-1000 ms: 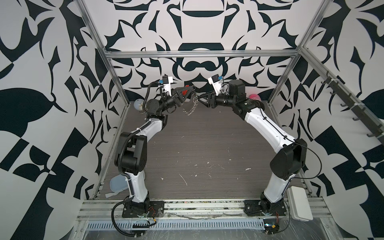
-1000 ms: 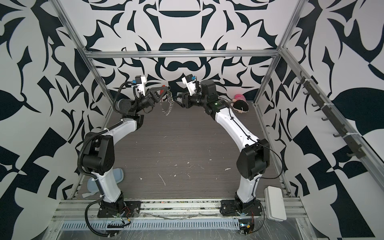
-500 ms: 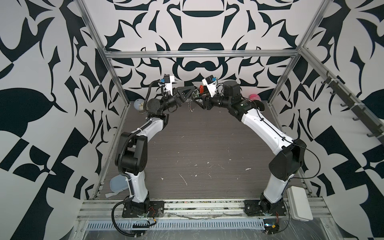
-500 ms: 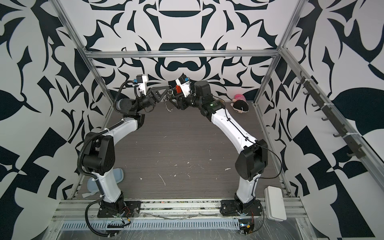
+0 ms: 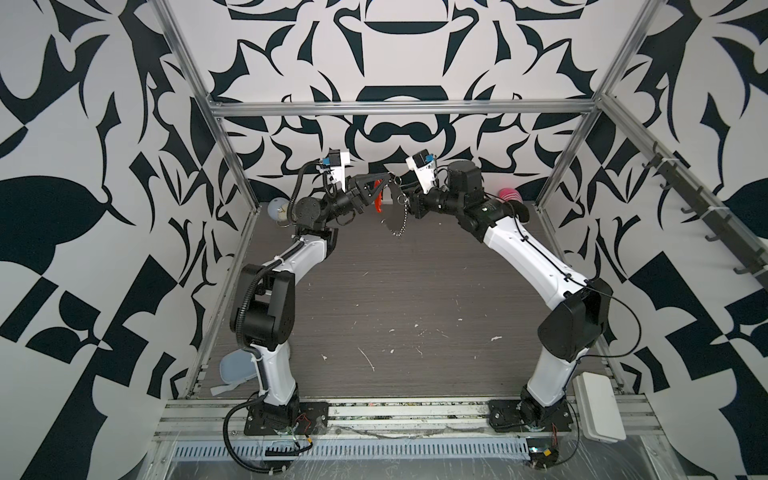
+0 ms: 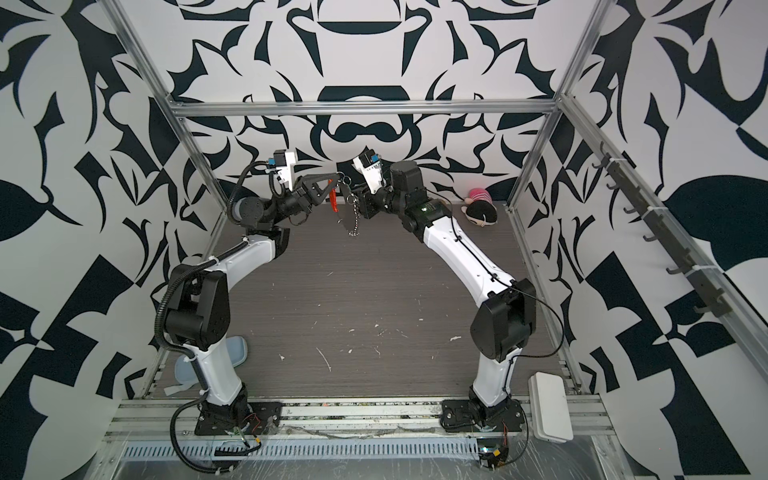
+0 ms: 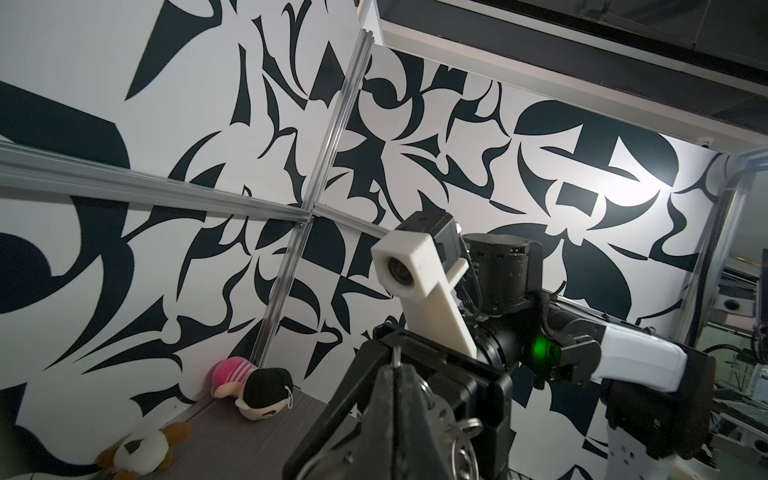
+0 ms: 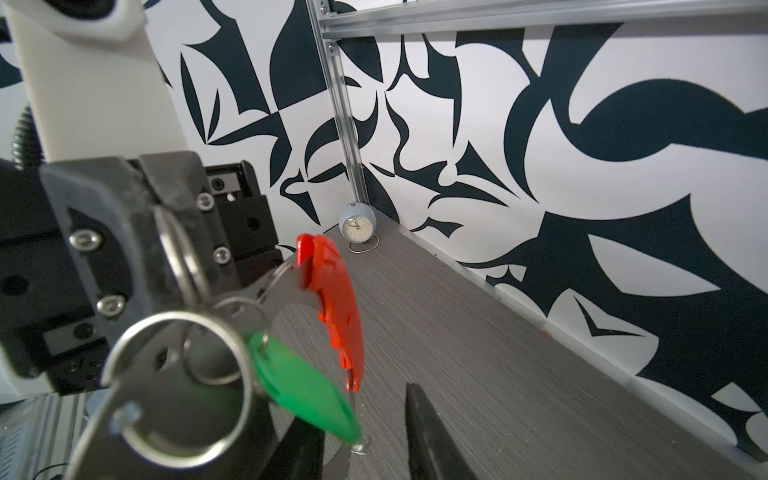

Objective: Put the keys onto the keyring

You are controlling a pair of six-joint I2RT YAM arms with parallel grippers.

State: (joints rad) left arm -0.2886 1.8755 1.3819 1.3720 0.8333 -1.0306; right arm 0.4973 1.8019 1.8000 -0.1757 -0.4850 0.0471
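Keys (image 8: 305,390) look glossy green, oblong, beside silver keyring (image 8: 174,318).

keys (image 8: 305,392) blurred, keyring (image 8: 336,309) partly hidden

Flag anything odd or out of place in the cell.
Pale flecks litter the near half of the table, like scraps or chips. A plush doll lies on its side in the far right corner.
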